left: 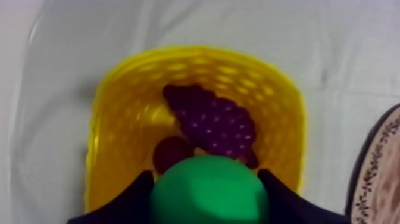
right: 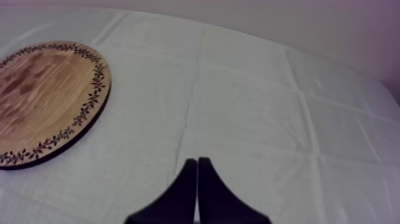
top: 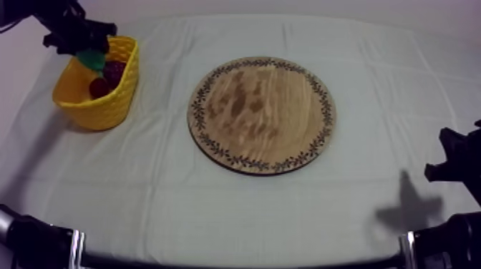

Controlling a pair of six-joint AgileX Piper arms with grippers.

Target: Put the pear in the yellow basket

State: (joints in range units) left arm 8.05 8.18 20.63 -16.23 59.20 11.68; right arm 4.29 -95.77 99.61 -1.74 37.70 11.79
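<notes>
**Pear in left end effector, over yellow basket**

Left wrist view: left end effector [left: 204, 174] is clamped round the smooth, rounded green toy pear [left: 207, 193], with a black finger [left: 128, 199] on each side of it. The pear is off the board and held over the mouth of the yellow plastic basket [left: 196, 55], which has woven-look walls with rows of small holes. This view looks straight into the basket. A knobbly dark purple bunch of grapes [left: 214, 125] lies across its floor. A round small red fruit [left: 171, 154] sits just beside the grapes, partly hidden under the pear. Cannot tell if the pear touches either.

Top view gives the layout. The basket is at the far left of the bench [top: 179, 207], on a creased grey-white cloth [top: 401, 79]. The round flat wooden board with a patterned leaf rim [top: 261, 114] is mid-bench, well apart from the basket.

Right wrist view: right end effector [right: 197, 162] has its fingers pressed together in a narrow wedge, gripping nothing. It is over the cloth, well to the right of the board.
</notes>
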